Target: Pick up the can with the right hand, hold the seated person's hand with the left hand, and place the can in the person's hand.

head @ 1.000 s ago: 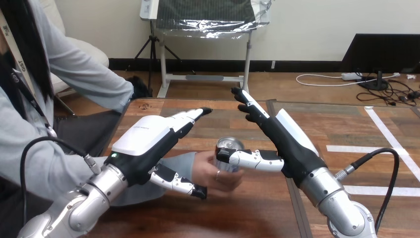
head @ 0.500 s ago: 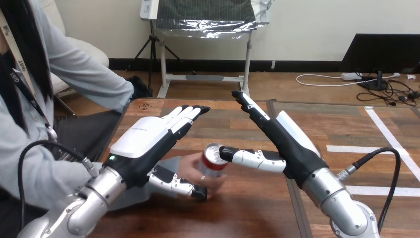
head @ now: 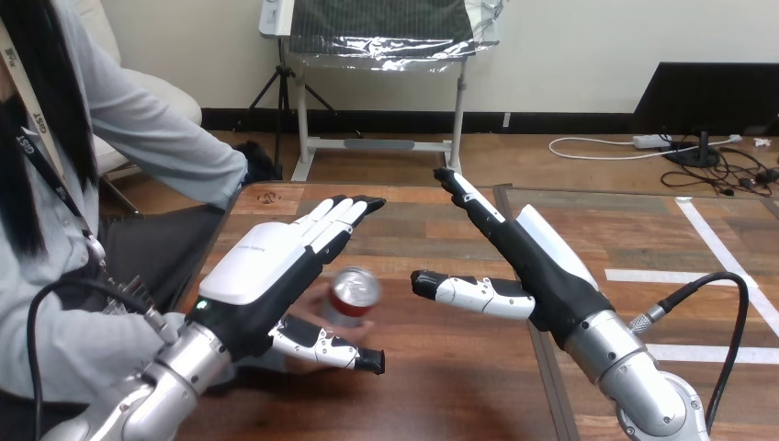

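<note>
Nearest to us, our left hand hovers low over the table. Its fingers are straight and close together, its thumb sticks out flat, and it grips nothing. Just past that thumb is the can, tipped over a bit, with its shiny top showing. We think the person's hand is round its side, but our left hand hides that, so we cannot tell if the two hands touch. Our right hand is to the right of the can and apart from it, with the fingers straight and the thumb pointing at the can. We think the can is light, hard and smooth. It can slip, and a hard squeeze could dent it. The best place to hold it is round its middle, with the thumb on one side and the fingers on the other. The table's left edge is close to the can, so a slip that way may mean a fall. To the right and farther off, the wood is bare, with lots of room to move.
</note>
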You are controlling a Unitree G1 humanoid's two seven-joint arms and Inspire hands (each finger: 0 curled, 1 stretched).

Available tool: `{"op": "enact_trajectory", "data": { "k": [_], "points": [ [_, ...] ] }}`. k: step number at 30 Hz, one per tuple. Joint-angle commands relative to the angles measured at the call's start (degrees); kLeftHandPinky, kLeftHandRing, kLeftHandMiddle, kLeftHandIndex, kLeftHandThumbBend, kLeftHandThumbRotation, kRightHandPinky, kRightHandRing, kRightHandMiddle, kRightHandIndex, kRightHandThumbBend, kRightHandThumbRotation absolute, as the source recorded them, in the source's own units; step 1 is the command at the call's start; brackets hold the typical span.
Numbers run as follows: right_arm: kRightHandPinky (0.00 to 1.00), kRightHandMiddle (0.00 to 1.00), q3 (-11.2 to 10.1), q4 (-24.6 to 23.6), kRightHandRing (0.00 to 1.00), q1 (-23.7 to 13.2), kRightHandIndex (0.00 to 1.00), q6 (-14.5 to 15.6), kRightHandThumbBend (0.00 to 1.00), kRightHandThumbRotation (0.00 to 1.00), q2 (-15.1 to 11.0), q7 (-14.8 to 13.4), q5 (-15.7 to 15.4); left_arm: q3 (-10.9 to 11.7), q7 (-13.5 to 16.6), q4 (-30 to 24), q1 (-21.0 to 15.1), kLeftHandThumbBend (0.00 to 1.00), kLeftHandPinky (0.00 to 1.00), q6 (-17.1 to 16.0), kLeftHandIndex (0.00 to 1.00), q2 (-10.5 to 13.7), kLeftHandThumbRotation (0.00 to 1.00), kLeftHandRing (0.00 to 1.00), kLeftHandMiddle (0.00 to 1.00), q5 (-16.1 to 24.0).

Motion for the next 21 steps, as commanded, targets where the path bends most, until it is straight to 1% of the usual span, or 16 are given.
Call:
{"op": "enact_trajectory", "data": {
  "k": [1, 3, 6, 7, 9, 10, 13, 15, 16, 18, 19, 21],
  "points": [
    [1.0, 1.0, -0.83, -3.21, 1.0, -1.21, 1.0, -3.21, 1.0, 0.71, 0.08, -1.0, 1.83, 1.69, 3.67, -2.29, -0.47, 1.0, 0.91, -2.18, 1.0, 0.17, 0.54, 1.0, 1.0, -0.61],
    [1.0, 1.0, -0.98, -3.16, 1.0, -0.94, 1.0, -4.14, 1.0, 0.71, 0.14, -1.29, 2.06, 1.85, 4.59, -2.24, -0.15, 1.0, 0.91, -3.22, 1.0, 0.05, 0.54, 1.0, 1.0, -0.84],
    [1.0, 1.0, -1.26, -3.05, 1.0, -0.38, 1.0, -6.34, 1.0, 0.72, 0.33, -2.38, 2.27, 2.22, 6.37, -2.55, 0.67, 1.0, 0.89, -5.11, 1.0, -0.15, 0.54, 1.0, 1.0, -1.06],
    [1.0, 1.0, -1.38, -2.9, 1.0, -0.1, 1.0, -7.6, 1.0, 0.72, 0.38, -2.87, 2.37, 2.4, 7.46, -2.77, 1.06, 1.0, 0.89, -6.14, 1.0, -0.28, 0.54, 1.0, 1.0, -0.96],
    [1.0, 1.0, -1.45, -2.66, 1.0, 0.18, 1.0, -9.02, 1.0, 0.72, 0.41, -3.43, 2.47, 2.56, 8.78, -2.89, 1.43, 1.0, 0.88, -7.34, 1.0, -0.37, 0.55, 1.0, 1.0, -0.74],
    [1.0, 1.0, -1.53, -2.39, 1.0, 0.42, 1.0, -10.31, 1.0, 0.72, 0.45, -3.73, 2.72, 2.73, 10.0, -2.75, 1.68, 1.0, 0.87, -8.94, 1.0, -0.64, 0.55, 1.0, 1.0, -0.81],
    [1.0, 1.0, -1.63, -1.8, 1.0, 0.95, 1.0, -12.9, 1.0, 0.73, 0.54, -4.49, 3.11, 3.01, 12.26, -2.39, 2.17, 1.0, 0.85, -12.13, 1.0, -1.25, 0.56, 0.98, 1.0, -1.09],
    [1.0, 1.0, -1.66, -1.53, 1.0, 1.22, 1.0, -14.17, 1.0, 0.74, 0.6, -5.02, 3.17, 3.13, 13.17, -2.26, 2.43, 1.0, 0.83, -13.53, 1.0, -1.55, 0.58, 0.97, 1.0, -1.26],
    [1.0, 1.0, -1.72, -1.32, 1.0, 1.52, 1.0, -15.46, 1.0, 0.74, 0.61, -5.63, 2.93, 3.24, 13.14, -2.41, 2.83, 1.0, 0.82, -14.64, 1.0, -1.92, 0.58, 0.97, 1.0, -2.11],
    [1.0, 1.0, -1.76, -0.96, 1.0, 1.8, 1.0, -17.01, 1.0, 0.76, 0.59, -6.36, 2.6, 3.39, 13.09, -2.43, 3.2, 1.0, 0.82, -15.92, 1.0, -2.33, 0.6, 0.97, 1.0, -2.95],
    [1.0, 1.0, -1.78, -0.61, 1.0, 2.08, 1.0, -18.4, 1.0, 0.76, 0.73, -6.66, 2.83, 3.41, 12.5, -2.48, 3.57, 1.0, 0.82, -17.33, 1.0, -2.81, 0.61, 0.97, 1.0, -4.48],
    [1.0, 1.0, -1.76, -0.08, 1.0, 2.33, 1.0, -20.0, 1.0, 0.77, 0.88, -6.98, 3.19, 3.53, 11.7, -2.39, 3.92, 1.0, 0.81, -18.99, 1.0, -3.38, 0.61, 0.96, 1.0, -6.17]
  ]
}}
